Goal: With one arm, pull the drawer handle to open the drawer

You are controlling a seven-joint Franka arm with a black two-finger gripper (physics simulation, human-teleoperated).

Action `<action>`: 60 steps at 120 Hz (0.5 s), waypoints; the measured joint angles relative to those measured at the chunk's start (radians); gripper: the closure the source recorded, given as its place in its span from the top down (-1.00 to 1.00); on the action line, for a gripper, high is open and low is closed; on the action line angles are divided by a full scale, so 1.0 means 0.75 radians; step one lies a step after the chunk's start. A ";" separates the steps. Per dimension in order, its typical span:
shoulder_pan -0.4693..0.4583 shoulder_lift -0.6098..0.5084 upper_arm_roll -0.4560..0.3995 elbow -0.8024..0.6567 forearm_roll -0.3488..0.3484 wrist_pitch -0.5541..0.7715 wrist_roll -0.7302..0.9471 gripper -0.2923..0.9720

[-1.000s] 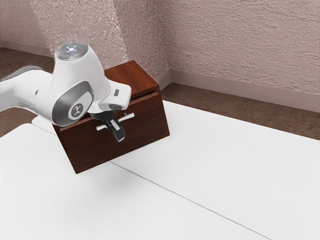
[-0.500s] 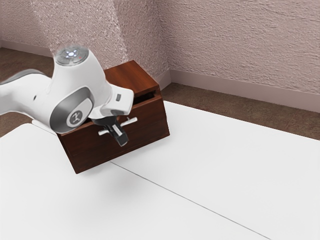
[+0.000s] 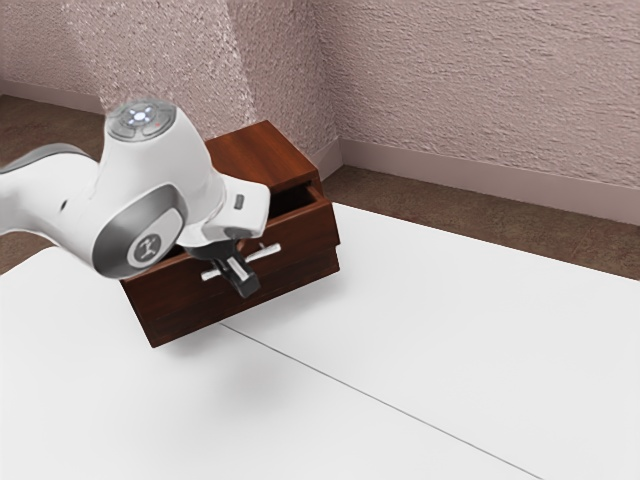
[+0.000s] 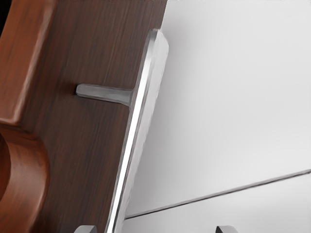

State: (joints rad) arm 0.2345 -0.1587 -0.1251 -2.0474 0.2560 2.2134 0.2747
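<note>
Alt text: The tool (image 3: pixel 243 282), fingers apart, is straddling the handle (image 3: pixel 265 251) of a slightly open drawer (image 3: pixel 295 232) at the desk's (image 3: pixel 450 340) ten o'clock. Pulling straight toward five o'clock, level, likely prevents slipping.

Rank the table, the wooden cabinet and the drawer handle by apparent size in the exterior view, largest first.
1. table: largest, covering most of the lower view.
2. wooden cabinet: clearly smaller.
3. drawer handle: smallest by far, a thin silver bar on the cabinet's front.
</note>
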 joint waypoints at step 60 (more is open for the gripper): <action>-0.062 -0.081 0.001 -0.090 0.000 0.024 -0.076 0.01</action>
State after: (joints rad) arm 0.1877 -0.2194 -0.1243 -2.1149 0.2562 2.2313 0.2176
